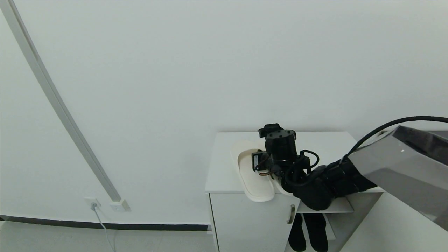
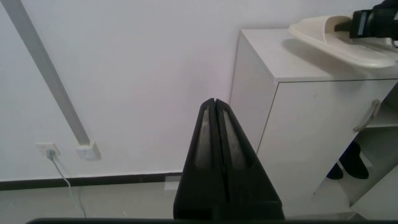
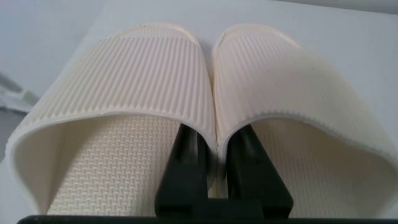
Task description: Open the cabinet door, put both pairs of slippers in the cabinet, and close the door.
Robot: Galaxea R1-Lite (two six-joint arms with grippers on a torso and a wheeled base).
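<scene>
Grip on cream slippers [image 3: 149, 87]: right gripper [image 3: 214, 149] has one finger inside each shoe, clamped on the two touching inner strap walls. The pair hangs just above the cabinet [image 1: 224, 168] top, heels overhanging the front edge. Black slippers [image 1: 309, 231] are stowed on a low shelf; the right side is open. Left gripper [image 2: 215, 143] hangs low beside the cabinet, pinched closed on nothing. Likely step is lifting the pair off. Advice: go on raising straight up first so the soles clear the edge, keep the pinch firm since ribbed foam may slip, then lower level into the open shelf [image 1: 332, 208] above the black pair.
</scene>
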